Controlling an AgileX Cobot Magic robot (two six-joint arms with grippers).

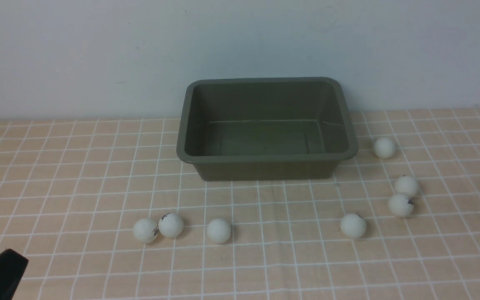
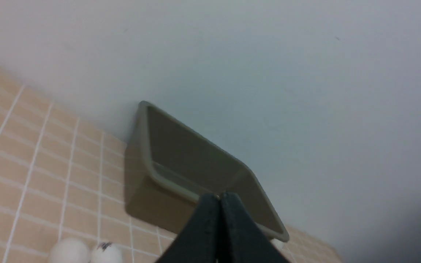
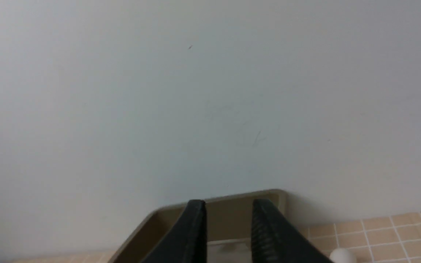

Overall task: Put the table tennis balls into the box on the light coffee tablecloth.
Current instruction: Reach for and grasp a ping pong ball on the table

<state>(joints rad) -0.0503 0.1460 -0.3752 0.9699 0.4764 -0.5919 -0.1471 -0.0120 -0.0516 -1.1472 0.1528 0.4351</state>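
The olive-green box [image 1: 265, 157] stands empty at the back middle of the light coffee tablecloth [image 1: 77, 175]. Several white table tennis balls lie on the cloth around it. Three lie in front left [image 1: 145, 230] [image 1: 171, 225] [image 1: 218, 230], one in front right [image 1: 353, 226], and three to the right [image 1: 401, 205] [image 1: 406, 186] [image 1: 384, 147]. My left gripper [image 2: 219, 199] is shut on nothing and points at the box [image 2: 166, 179]. My right gripper [image 3: 228, 206] stands open and empty, facing the box [image 3: 159, 213], with one ball [image 3: 342, 255] off to its side.
A plain pale wall [image 1: 98, 54] rises right behind the box. A black part of my left arm [image 1: 0, 275] shows at the front left corner of the cloth. Two balls [image 2: 69, 252] [image 2: 106, 252] show low in the left wrist view.
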